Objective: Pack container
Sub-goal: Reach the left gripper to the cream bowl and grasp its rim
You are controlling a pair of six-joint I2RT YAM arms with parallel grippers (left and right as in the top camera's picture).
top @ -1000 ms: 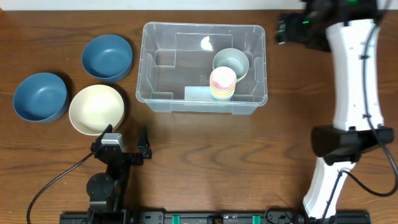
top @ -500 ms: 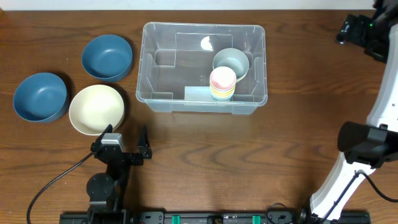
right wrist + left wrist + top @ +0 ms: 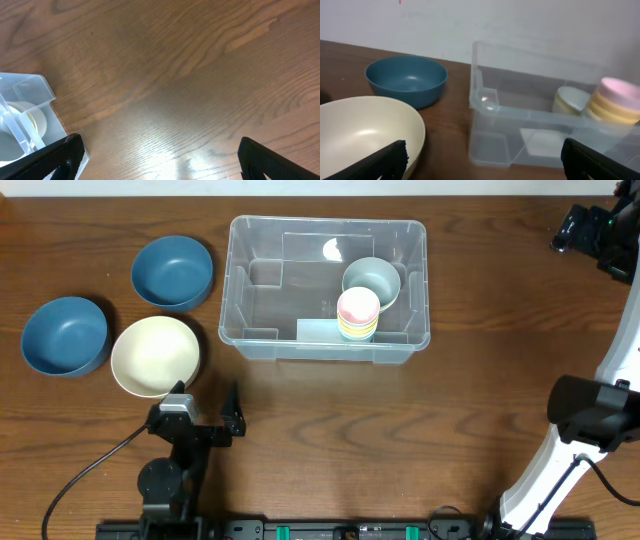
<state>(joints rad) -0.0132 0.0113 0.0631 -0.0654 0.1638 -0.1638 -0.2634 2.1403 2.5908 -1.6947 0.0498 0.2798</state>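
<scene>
Clear container [image 3: 325,221] holds stacked cups [image 3: 358,315]; left end effector [image 3: 196,412] and right end effector [image 3: 160,152] gape wide.

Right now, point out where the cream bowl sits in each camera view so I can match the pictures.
Overhead: the cream bowl lies left of centre, to the lower left of the clear container.
Left wrist: the cream bowl fills the bottom-left corner.
Right wrist: not in it.
Shared landmark: the clear container, on the right in the left wrist view, with only a corner at the left edge of the right wrist view.
</scene>
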